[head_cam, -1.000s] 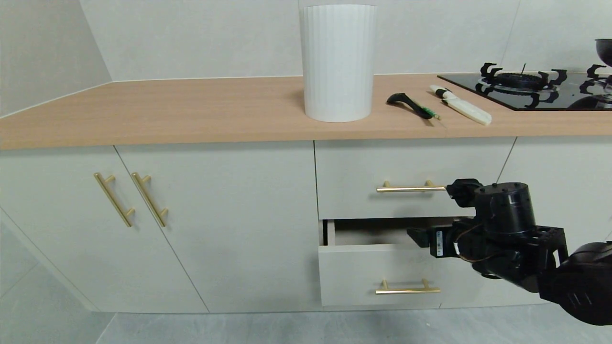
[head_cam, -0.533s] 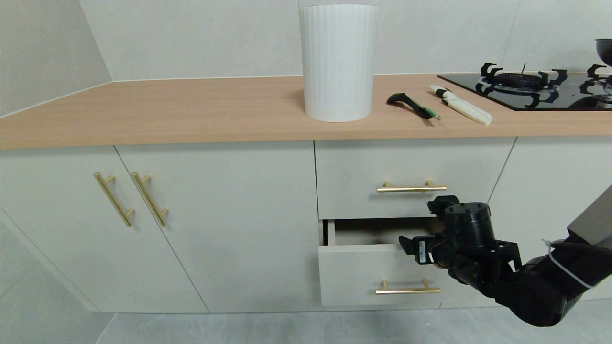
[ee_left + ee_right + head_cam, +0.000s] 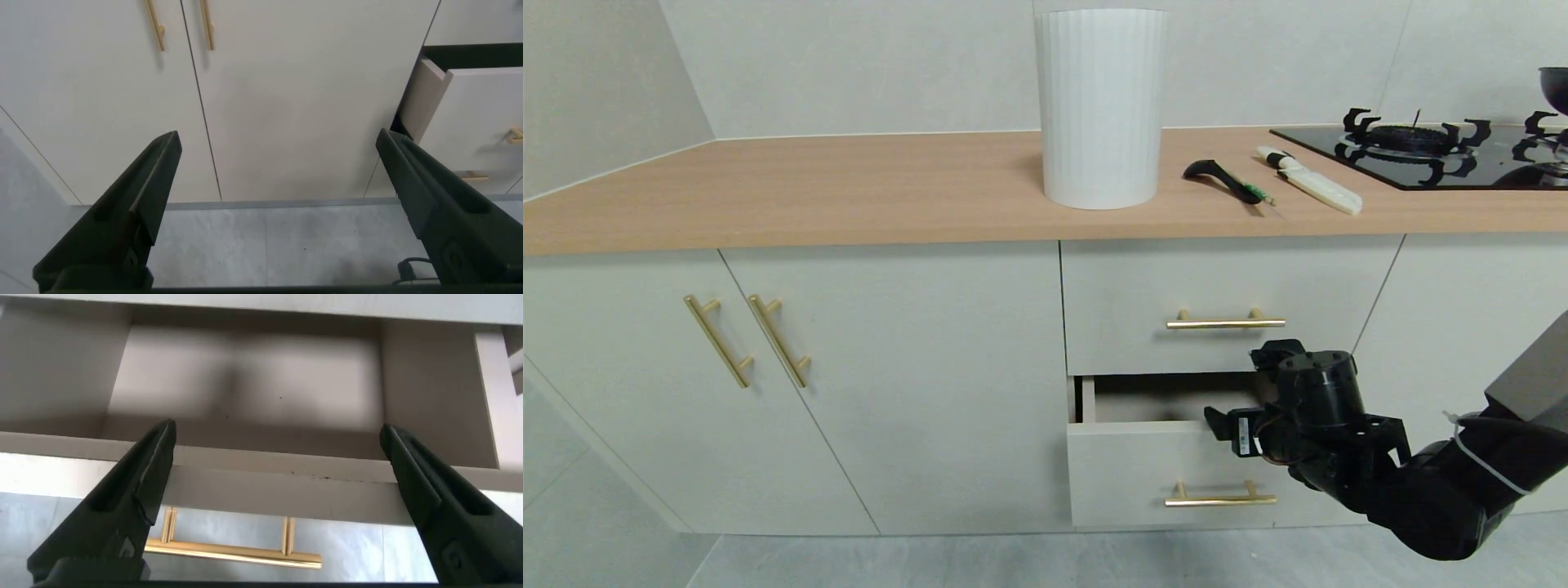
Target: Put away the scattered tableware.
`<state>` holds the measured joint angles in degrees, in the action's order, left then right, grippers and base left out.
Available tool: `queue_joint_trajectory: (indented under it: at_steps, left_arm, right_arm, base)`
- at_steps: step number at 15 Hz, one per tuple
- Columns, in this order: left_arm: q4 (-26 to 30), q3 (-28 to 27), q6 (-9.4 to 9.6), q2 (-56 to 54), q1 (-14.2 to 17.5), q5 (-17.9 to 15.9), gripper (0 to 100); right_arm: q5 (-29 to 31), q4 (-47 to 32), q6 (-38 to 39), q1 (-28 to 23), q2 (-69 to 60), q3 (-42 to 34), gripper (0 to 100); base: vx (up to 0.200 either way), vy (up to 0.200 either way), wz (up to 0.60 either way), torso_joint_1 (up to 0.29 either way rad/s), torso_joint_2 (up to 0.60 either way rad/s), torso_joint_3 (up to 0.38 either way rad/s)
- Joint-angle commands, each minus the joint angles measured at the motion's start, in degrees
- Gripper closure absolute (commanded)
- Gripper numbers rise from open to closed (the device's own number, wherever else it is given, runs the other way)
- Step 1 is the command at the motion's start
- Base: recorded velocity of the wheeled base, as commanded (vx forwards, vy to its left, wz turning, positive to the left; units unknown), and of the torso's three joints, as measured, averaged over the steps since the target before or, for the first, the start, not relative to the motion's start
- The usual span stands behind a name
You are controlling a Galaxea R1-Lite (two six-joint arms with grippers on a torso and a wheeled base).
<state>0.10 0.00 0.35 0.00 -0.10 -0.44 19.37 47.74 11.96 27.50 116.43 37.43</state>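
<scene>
Lower drawer [image 3: 1127, 465] open partway: narrow gap above front panel; closed upper drawer [image 3: 1160, 286] overhangs it.

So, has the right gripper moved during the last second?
Yes. The right gripper went down and left: from the right end of the upper drawer handle to below it, at the open lower drawer.

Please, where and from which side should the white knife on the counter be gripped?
Grip the knife by its handle, the narrower end with dark bands, farther from the counter edge. It lies flat, so come from above, closing across the handle; the broad blade points toward the front.
</scene>
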Motion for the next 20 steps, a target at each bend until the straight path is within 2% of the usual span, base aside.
queue_joint_trajectory:
  at_steps: [1, 5, 13, 20]
  left_arm:
    - [-0.01, 0.0, 0.0, 0.09, 0.01, 0.0, 0]
    - [-0.01, 0.0, 0.0, 0.09, 0.01, 0.0, 0]
    - [-0.01, 0.0, 0.0, 0.09, 0.01, 0.0, 0]
    - [-0.01, 0.0, 0.0, 0.09, 0.01, 0.0, 0]
  right_arm:
    - [-0.3, -2.3, -0.01, 0.01, -1.65, -0.16, 0]
    - [-1.09, -8.01, -0.09, 0.1, -4.55, -0.25, 0]
    - [-8.12, -27.52, -0.53, 1.59, -13.42, 0.46, 0]
    - [-8.38, -41.5, -6.25, 5.37, -18.17, -0.07, 0]
  base:
    - [0.0, 0.0, 0.0, 0.0, 0.0, 0.0]
    - [0.0, 0.0, 0.0, 0.0, 0.0, 0.0]
    - [0.0, 0.0, 0.0, 0.0, 0.0, 0.0]
    - [0.0, 0.0, 0.0, 0.0, 0.0, 0.0]
